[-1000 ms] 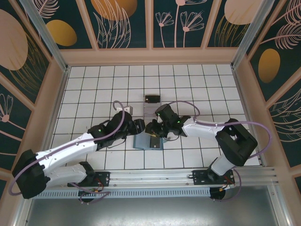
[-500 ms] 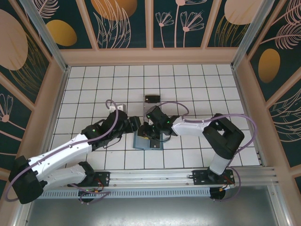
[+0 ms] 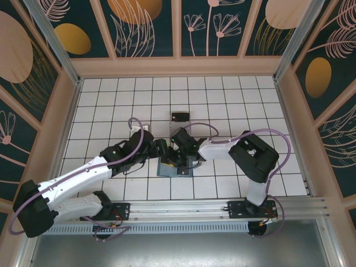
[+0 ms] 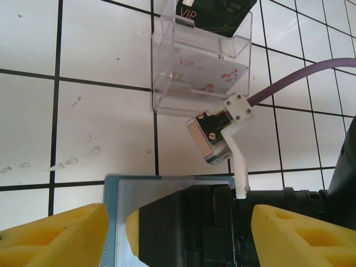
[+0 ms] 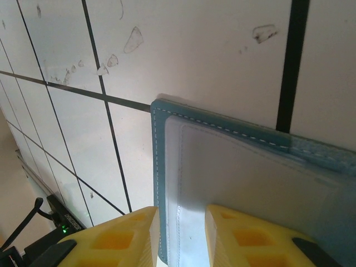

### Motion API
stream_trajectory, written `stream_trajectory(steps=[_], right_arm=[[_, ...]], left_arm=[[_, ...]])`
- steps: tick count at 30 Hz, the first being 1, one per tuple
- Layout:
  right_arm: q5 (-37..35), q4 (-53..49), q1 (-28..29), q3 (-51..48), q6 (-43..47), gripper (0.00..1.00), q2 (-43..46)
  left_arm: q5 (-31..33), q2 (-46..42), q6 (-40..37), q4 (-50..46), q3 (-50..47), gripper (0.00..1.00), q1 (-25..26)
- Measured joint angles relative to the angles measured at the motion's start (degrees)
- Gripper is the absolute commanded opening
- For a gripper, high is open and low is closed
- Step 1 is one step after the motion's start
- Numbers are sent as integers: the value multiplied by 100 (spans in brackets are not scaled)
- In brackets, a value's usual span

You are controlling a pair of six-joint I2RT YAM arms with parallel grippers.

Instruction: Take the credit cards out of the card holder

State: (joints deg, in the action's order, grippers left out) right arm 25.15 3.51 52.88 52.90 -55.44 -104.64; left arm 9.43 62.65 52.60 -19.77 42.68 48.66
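The card holder (image 3: 166,169) lies flat and open, its long axis running left to right. The left gripper (image 4: 181,211) has its jaws spread wide. The right gripper (image 5: 181,214) straddles the holder's edge with jaws narrowly apart; whether it grips, I cannot tell.

Card holder (image 3: 166,169) — mostly covered by both arms; black card (image 4: 214,8) — cut by top edge.

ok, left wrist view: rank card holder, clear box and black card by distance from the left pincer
1. card holder: bottom, at the left pincer's fingers.
2. clear box: ahead, upper centre.
3. black card: beyond the box, top edge.
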Motion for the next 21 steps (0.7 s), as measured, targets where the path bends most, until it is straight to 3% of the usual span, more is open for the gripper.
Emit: stream_trajectory(steps=[9,21], right_arm=[[-20,-15,-59,-2,15,30,210],[-275,-363,-247,-455,87,29,940]], left_arm=[[-345,326,-2,28,-2,69,-2],[-887,627,-4,367,76,60,-9]])
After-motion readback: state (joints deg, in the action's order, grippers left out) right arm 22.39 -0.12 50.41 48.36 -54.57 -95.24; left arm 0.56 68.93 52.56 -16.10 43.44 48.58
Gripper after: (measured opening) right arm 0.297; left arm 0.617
